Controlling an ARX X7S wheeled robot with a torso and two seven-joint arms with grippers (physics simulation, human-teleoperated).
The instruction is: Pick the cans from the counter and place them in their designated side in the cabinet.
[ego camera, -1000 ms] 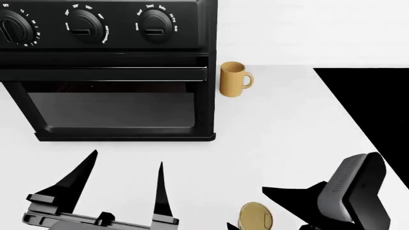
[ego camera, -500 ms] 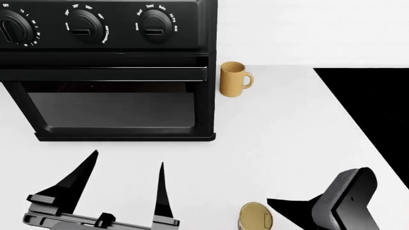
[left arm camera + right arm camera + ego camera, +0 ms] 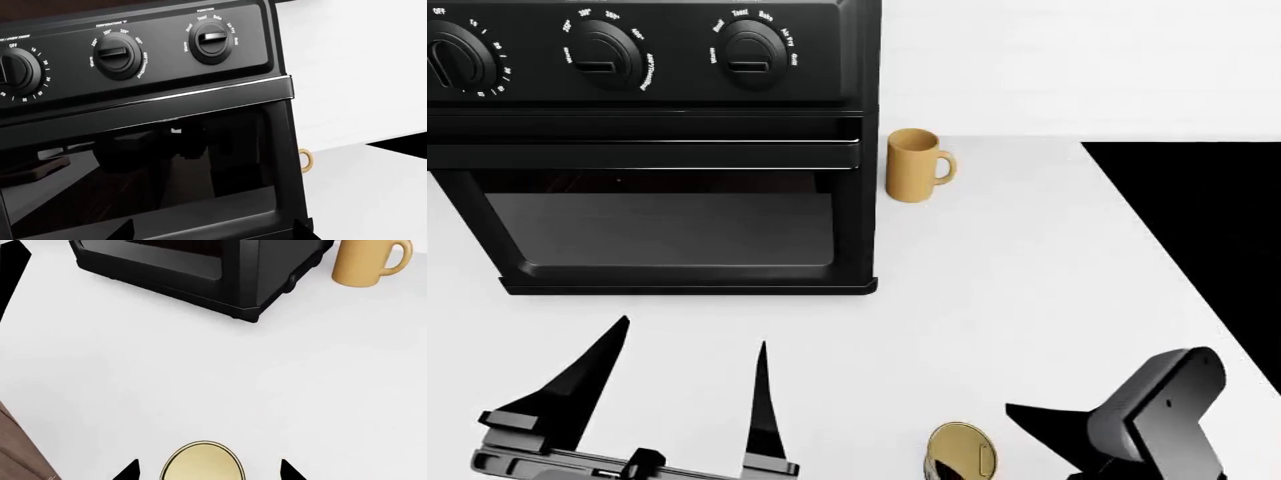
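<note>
Although only one of the cans shows, the layout reads plainly when every position is referred to the toaster oven (image 3: 647, 140), the largest item present. That black appliance sits at the back of the counter (image 3: 988, 300), its door shut and its three dials facing the robot. The counter runs out white in front of and to the right of the oven, with the cooktop panel (image 3: 1208, 215) set in well to the oven's right.

The left gripper (image 3: 674, 395) hangs in front of the oven door, its two fingers spread wide and empty; it appears parked, since its wrist camera looks only at the oven face. The right gripper (image 3: 208, 471) sits forward and right of the oven's front right corner. Its two fingertips stand apart on either side of the short tin (image 3: 200, 462), not visibly touching it, evidently lined up for a grasp.

The tin stands upright on the counter, gold lid up, well forward of the oven. A tan mug (image 3: 916, 166) stands just beside the oven's right wall, handle turned away from it. No green can or cabinet is in view.
</note>
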